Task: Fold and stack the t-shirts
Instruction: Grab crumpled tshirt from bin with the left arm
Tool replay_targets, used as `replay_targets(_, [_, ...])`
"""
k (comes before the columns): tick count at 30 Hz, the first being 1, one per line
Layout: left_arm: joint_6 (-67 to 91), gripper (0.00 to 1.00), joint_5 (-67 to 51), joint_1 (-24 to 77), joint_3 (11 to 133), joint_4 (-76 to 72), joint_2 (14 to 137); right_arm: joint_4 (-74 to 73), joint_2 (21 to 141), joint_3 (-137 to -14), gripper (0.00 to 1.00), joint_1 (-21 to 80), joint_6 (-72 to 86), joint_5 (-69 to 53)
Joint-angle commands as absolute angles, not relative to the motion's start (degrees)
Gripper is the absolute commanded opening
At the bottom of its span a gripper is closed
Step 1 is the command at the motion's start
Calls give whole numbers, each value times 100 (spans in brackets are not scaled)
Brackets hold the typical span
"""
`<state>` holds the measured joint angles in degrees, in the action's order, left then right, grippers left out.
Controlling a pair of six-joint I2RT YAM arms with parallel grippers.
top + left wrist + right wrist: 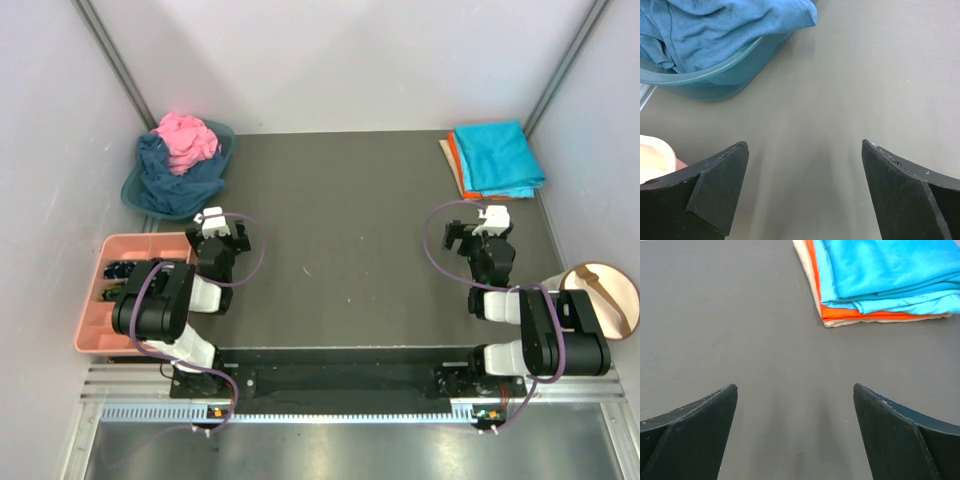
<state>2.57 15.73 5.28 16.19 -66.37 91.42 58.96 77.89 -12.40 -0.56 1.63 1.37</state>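
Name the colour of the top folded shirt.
The top shirt is turquoise; the right wrist view shows it best.

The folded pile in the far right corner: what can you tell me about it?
The folded pile is soft cloth in flat layers: a turquoise shirt on top, an orange shirt under it, and a thin cream layer at the bottom, its kind unclear. The lower layers peek out along the edges. It lies on the dark table. Nothing touches it; the open right gripper hovers apart from it.
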Motion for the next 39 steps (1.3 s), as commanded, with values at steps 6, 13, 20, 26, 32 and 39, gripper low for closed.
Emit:
replay_targets(6, [502,99,2224,510,1767,-6213,8816,3434,6742,-2152,99,703,498,2635])
replay_targets(13, [834,99,3489,729,2864,-3949,7893,2409,6311,-2925,99,1098,1055,2857])
replay_targets(20, [1336,99,3550,747,4261,-2426,7637,798,6547,-4262,99,2011,1575,3647])
replay_targets(26, [1020,99,3787,721,6387,-1117,8559,-823,6978,-4956,99,2521,2487,3875])
replay_targets(32, [475,99,4280,695,7383,-1264,9009,-1317,7496,-5291,99,3112,2231,5053])
replay_targets(39, [-369,99,3903,475,8451,-602,9867,-1468,7506,-5080,99,3120,2504,4395])
